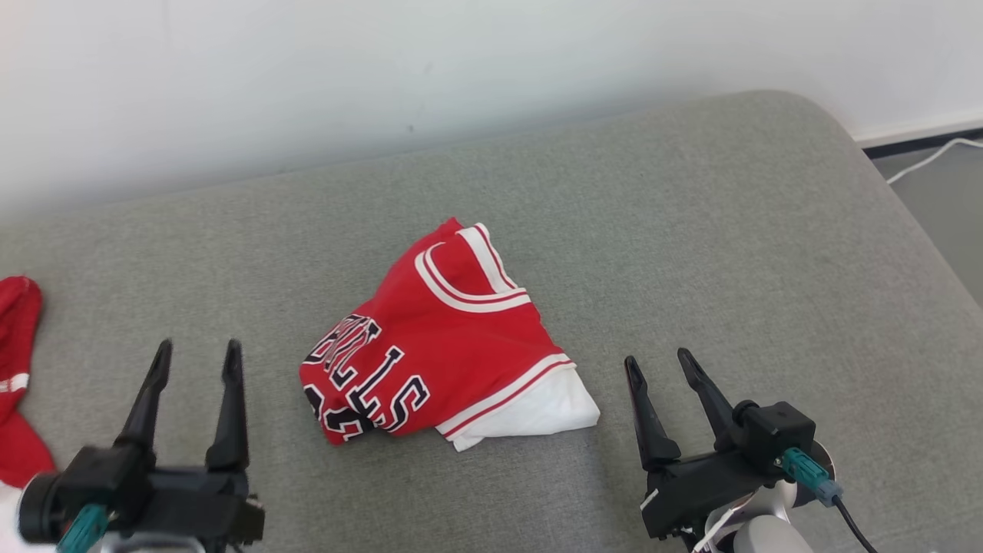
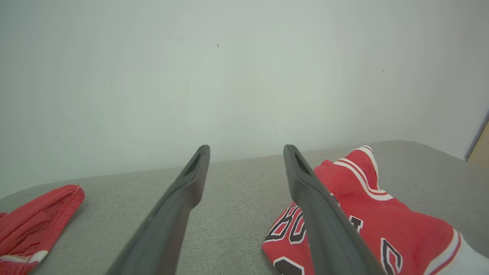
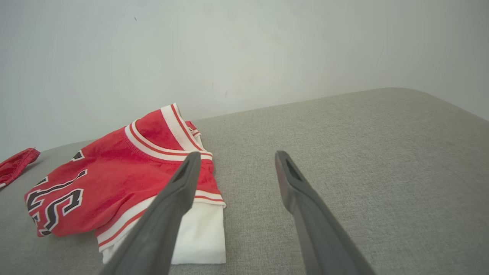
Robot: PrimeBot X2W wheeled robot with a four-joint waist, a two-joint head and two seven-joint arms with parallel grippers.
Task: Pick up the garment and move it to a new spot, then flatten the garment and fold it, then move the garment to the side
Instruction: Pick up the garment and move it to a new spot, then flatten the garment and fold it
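**Op A:** Checking fingers first: left gripper (image 1: 197,347) is spread wide with nothing between the tips. Right gripper (image 1: 656,358) is the same, apart and empty.

**Op B:** Garment?

**Op A:** Red jersey (image 1: 445,330) lies crumpled mid-cushion, between my two grippers and touching neither. White shows at its near right corner.

**Op B:** Step in hand?

**Op A:** I judge it's the first move, to a new spot. I'd pinch through all layers at the near edge, both ends at once, then carry low and level.

**Op B:** Room?

**Op A:** Grey cushion (image 1: 691,230) is bare to the right up to its rounded edge. Floor (image 1: 948,203) and a white cable (image 1: 933,157) sit beyond. Left is tighter: a second red garment (image 1: 15,369) lies at that edge. Wall (image 1: 307,77) runs along the back. I'd go right and stop well short of the rim.
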